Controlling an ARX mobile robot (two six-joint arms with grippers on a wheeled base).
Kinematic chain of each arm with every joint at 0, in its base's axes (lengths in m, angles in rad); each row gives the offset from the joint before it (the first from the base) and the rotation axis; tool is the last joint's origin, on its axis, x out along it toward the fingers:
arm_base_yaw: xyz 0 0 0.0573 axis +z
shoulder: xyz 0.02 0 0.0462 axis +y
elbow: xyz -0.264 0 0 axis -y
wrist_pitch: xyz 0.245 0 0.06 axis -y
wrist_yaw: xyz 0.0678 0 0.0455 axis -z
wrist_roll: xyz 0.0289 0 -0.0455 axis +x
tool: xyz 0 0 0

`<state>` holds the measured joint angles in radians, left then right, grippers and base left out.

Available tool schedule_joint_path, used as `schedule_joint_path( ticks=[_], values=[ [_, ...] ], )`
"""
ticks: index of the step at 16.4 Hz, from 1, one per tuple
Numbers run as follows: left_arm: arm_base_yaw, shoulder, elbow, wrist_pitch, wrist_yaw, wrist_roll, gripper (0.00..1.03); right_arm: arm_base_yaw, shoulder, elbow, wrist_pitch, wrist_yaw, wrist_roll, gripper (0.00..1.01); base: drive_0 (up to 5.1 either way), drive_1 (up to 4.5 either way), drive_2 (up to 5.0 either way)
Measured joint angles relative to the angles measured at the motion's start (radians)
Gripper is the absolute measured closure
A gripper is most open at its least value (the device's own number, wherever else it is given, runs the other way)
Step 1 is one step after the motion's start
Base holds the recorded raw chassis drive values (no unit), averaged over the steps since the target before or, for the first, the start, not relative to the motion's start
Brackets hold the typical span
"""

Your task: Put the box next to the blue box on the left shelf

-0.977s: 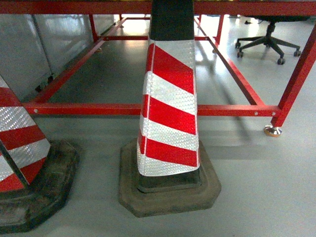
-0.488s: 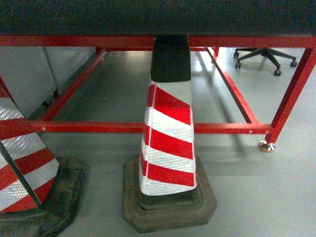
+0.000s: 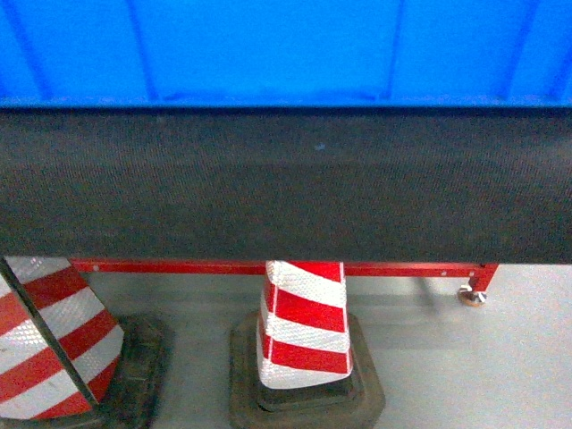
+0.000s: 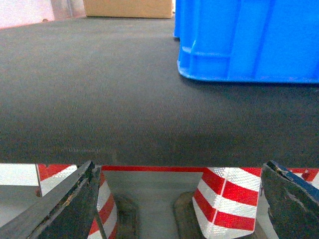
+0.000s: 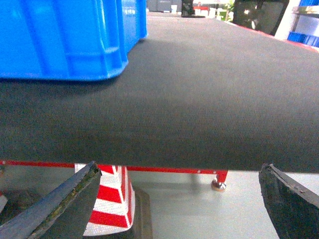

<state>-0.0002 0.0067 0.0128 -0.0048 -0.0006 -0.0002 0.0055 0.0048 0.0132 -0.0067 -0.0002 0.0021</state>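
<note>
The box is a bright-blue ribbed crate (image 3: 286,45) standing on a black-topped table (image 3: 286,179); only its lower wall shows in the head view. In the left wrist view the crate (image 4: 249,40) is ahead and to the right, back from the table's near edge. In the right wrist view the crate (image 5: 60,35) is ahead and to the left. My left gripper (image 4: 179,167) and right gripper (image 5: 180,167) are both open and empty, held below and in front of the table edge. The left shelf and the other blue box are out of view.
Two red-and-white traffic cones (image 3: 304,331) (image 3: 45,340) stand on the grey floor under the table's front edge. The table has a red metal frame (image 3: 402,268) with a foot (image 3: 472,295). A cardboard box (image 4: 129,7) sits at the table's far side.
The head view has risen from the floor under the table to the tabletop's edge. The black top and the blue crate have come into view, and the cones have sunk lower.
</note>
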Motion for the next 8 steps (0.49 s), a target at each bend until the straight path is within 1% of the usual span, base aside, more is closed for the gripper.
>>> schedule_joint_path(
  ticks=[8],
  values=[
    [0.0,0.0,0.0,-0.001,0.0,0.0,0.05,0.0,0.0,0.0,0.002,0.0,-0.001,0.03,0.0,0.0,0.0]
  ],
)
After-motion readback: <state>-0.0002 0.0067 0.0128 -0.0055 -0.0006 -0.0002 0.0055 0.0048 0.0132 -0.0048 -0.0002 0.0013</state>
